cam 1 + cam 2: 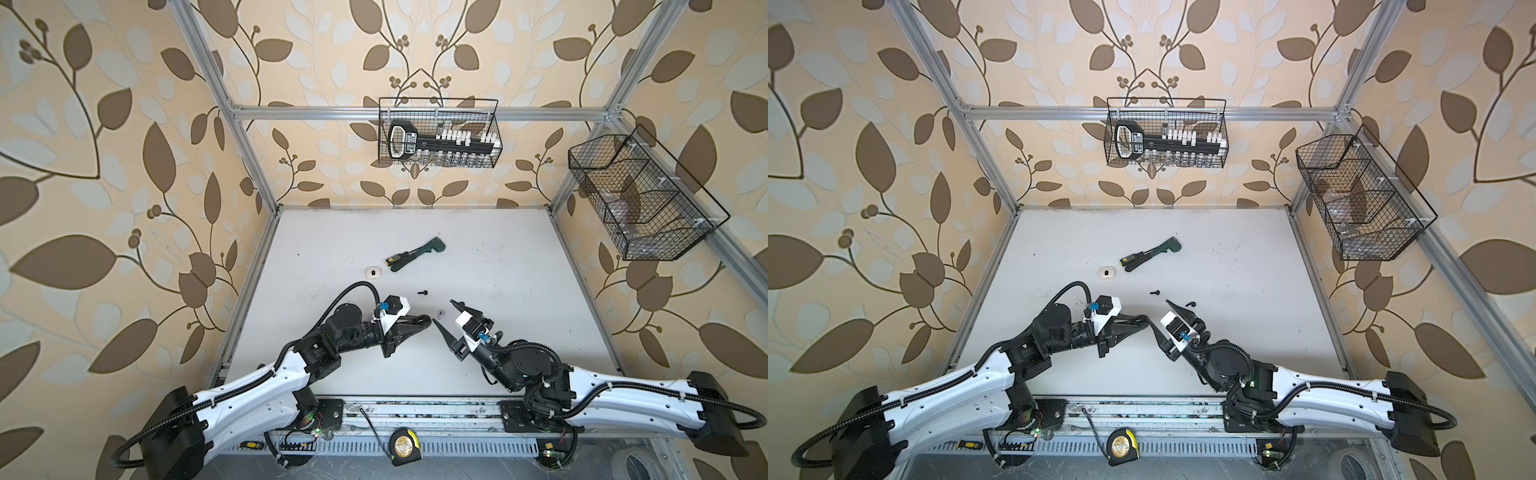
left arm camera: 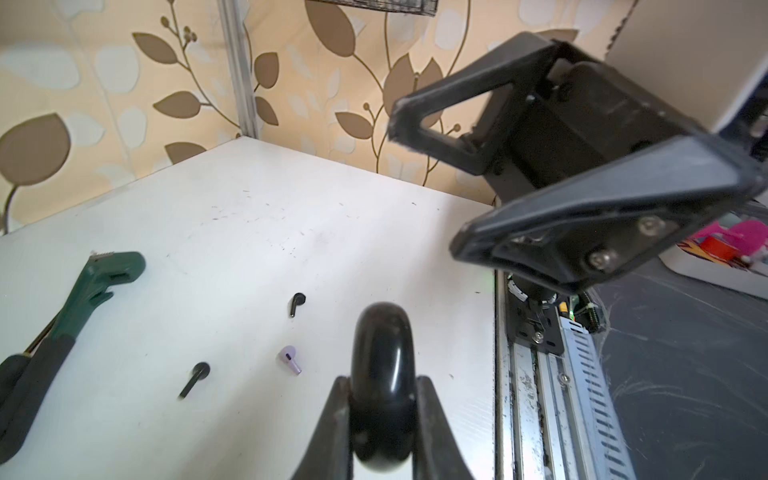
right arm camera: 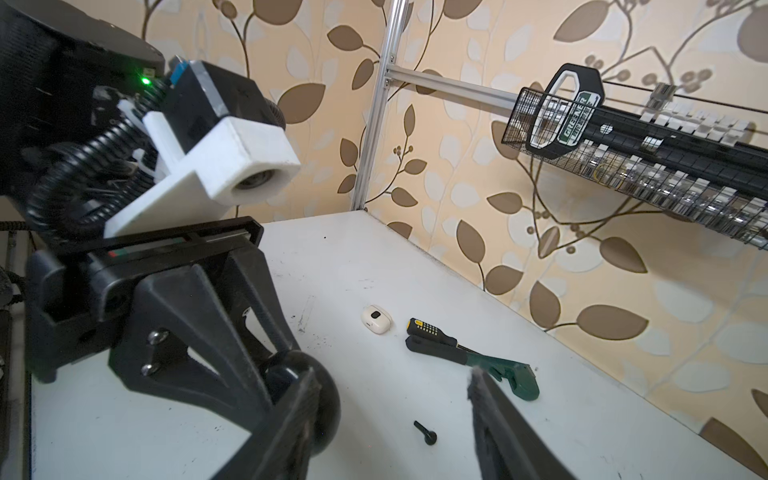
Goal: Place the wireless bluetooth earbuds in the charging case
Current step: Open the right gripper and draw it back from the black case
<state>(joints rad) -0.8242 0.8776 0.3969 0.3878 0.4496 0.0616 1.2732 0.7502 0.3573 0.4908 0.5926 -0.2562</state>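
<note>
A white table (image 1: 498,270) sits inside leaf-patterned wallpaper (image 1: 124,166). In both top views one black earbud (image 1: 424,292) lies near the frame's centre. A lilac earbud (image 1: 439,311) lies just below and right of it, and a second black earbud (image 1: 1191,304) lies further right. The black charging case (image 2: 380,336) is clamped in the left gripper (image 1: 420,322), left of the earbuds. The right gripper (image 1: 444,311) stands with jaws apart and empty, the lilac earbud showing between them. Toward the upper left lie a white case (image 1: 372,272), a screwdriver (image 1: 397,258) and a green wrench (image 1: 428,247).
</note>
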